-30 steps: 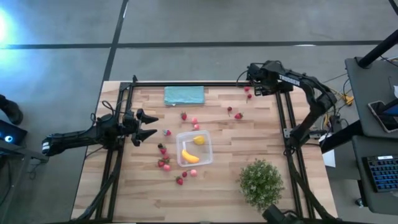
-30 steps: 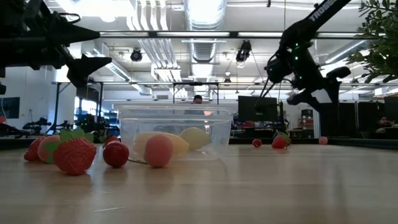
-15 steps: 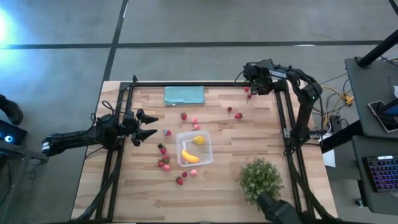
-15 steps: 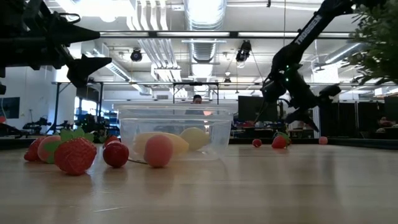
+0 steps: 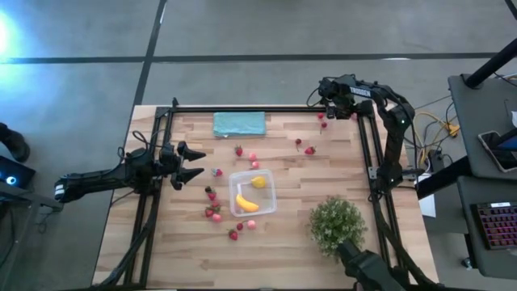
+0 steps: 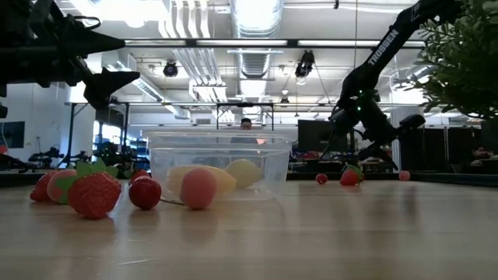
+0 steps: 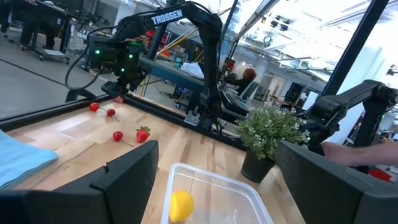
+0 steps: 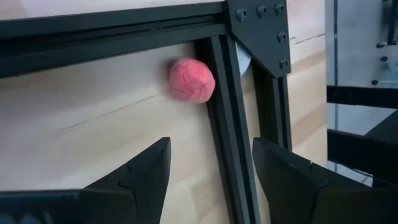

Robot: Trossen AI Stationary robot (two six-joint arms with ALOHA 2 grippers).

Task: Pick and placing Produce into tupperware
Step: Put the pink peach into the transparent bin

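Over on the left, the left gripper hangs above the wooden tabletop with its dark fingers spread wide apart and nothing between them, pointed toward the middle. Just past its tips there's a small red strawberry-like fruit, not touching.

Center of the tabletop is the small square clear plastic container with rounded corners, and it's got the yellow banana and the small yellow lemon inside. A cluster of red and pink fruits sits right beside its left edge, a few more near its front corner, others scattered behind it. The flat teal cloth lies at the back edge.

Going right, the bushy green plant stands near the front right corner. The right gripper is at the back right corner, fingers apart and empty, with a round pink fruit ahead of them, tucked against the black frame rail.
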